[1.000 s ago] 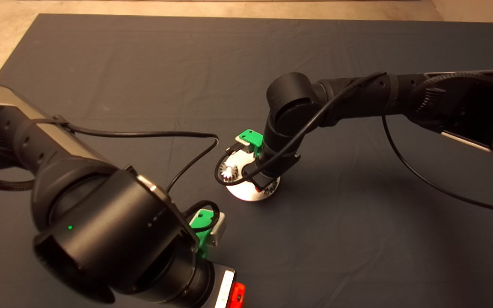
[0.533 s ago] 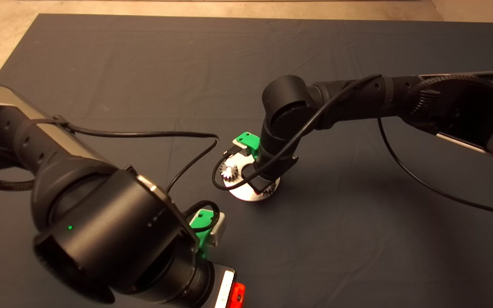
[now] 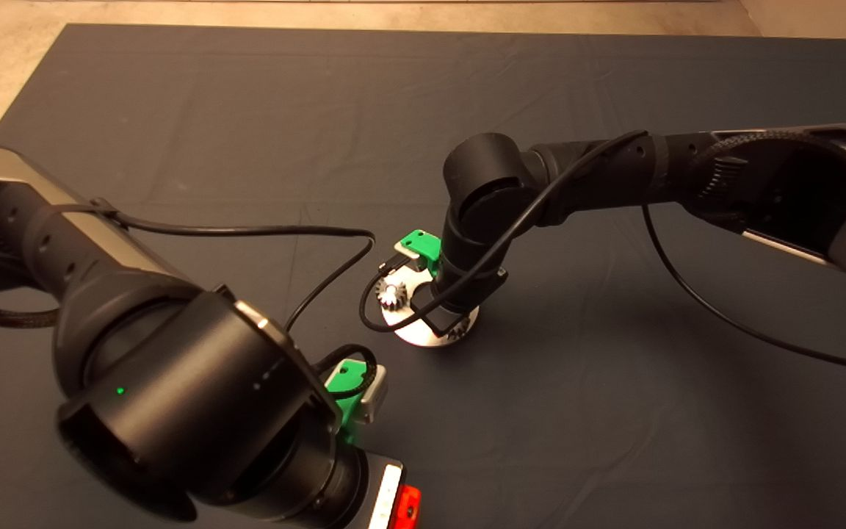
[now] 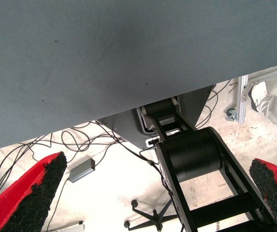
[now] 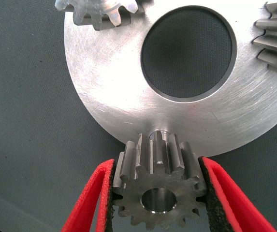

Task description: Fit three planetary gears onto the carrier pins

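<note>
Right gripper (image 5: 157, 193): we hold a small dark-steel toothed gear (image 5: 158, 191) between our two red fingers, black pads pressed on its flanks, above the near edge of the flat shiny round metal disc (image 5: 104, 77).

Carrier pin: a short silver peg (image 5: 158, 137) shows just beyond the held gear, at the disc's rim; the gear's centre bore looks slightly off from it, though we cannot tell the height gap.

Other gears: two more toothed steel gears (image 5: 97, 10) (image 5: 276, 41) already sit at the disc's edge, either side of its central hole; the head view shows one on the disc's left (image 3: 391, 294).

Left gripper (image 4: 153, 193): parked at the near left of the dark mat (image 3: 614, 411), fingers spread wide, holding nothing.

Stage: we judge this the third and last gear, in final alignment.

Risk, misalignment: if the bore misses the peg, the gear may land on the peg's top and tip.

Risk, meshing: coming down tilted could jam the bore on the peg.

Risk, disc shift: a sideways push could slide the loose disc on the mat.
</note>
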Available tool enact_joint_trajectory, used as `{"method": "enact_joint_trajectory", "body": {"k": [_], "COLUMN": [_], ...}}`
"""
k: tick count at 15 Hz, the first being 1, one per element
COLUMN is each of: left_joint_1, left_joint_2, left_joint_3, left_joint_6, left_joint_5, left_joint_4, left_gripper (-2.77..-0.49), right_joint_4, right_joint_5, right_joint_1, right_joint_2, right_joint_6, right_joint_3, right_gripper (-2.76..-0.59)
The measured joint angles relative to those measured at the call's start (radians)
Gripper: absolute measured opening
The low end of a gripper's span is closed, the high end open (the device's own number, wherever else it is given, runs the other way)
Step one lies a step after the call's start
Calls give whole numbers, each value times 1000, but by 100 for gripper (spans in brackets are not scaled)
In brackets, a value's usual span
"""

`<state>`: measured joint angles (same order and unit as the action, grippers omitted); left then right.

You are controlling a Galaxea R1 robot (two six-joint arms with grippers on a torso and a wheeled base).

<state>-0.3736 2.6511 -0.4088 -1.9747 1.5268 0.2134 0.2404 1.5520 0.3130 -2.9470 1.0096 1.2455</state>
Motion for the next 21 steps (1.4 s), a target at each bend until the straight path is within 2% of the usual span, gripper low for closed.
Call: {"method": "enact_joint_trajectory", "body": {"k": [8,11,15,21], "left_joint_1": [0,0,0,0], "left_joint_2": [0,0,0,0], "left_joint_3": [3,4,5,5], "left_joint_6": [0,0,0,0], "left_joint_5": [0,0,0,0], "left_joint_4": [0,0,0,0], "left_gripper": [-51,-51,-51,-51], "right_joint_4": [0,3,3,3], "right_joint_5": [-6,-23,-33,-33], "right_joint_1": [-5,-17,-17,-17], "right_joint_2": [8,21,30,33], "right_joint_6": [-14,-17,-23,-30], "right_joint_3": [0,3,3,2], "right_gripper": [-236,-236,-236,-235]}}
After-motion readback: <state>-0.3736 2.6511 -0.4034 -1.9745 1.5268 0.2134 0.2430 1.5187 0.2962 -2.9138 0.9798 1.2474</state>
